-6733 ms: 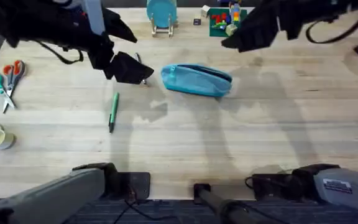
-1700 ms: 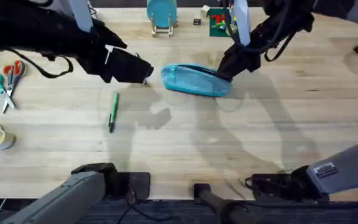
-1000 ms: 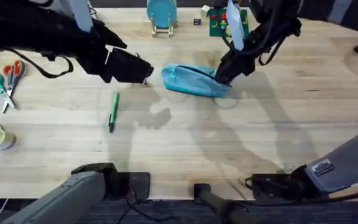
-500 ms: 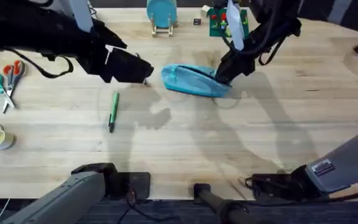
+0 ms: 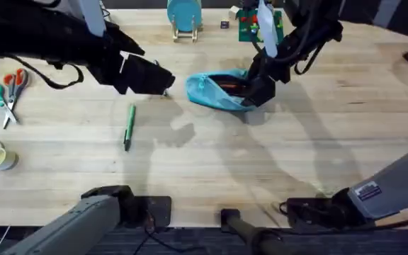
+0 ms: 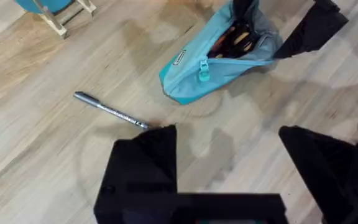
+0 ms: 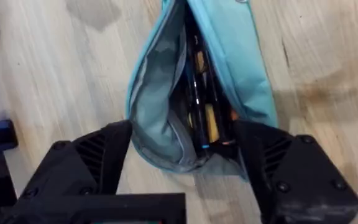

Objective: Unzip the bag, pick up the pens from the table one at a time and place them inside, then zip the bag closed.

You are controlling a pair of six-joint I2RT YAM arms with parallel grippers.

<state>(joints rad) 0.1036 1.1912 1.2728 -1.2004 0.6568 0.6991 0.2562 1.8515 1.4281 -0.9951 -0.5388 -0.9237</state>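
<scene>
Bag (image 5: 218, 93) gaping open — right gripper (image 5: 258, 91) straddling its end, fingers apart

The bag (image 5: 222, 91), shown unzipped but open only a narrow slit half a second ago, is now seen gaping open along its top, with dark and orange contents exposed inside. Its right end is now straddled by the spread fingers of the right tool (image 5: 259, 91), which is brought from high above the desk down to the bag's end over the past several seconds.
</scene>
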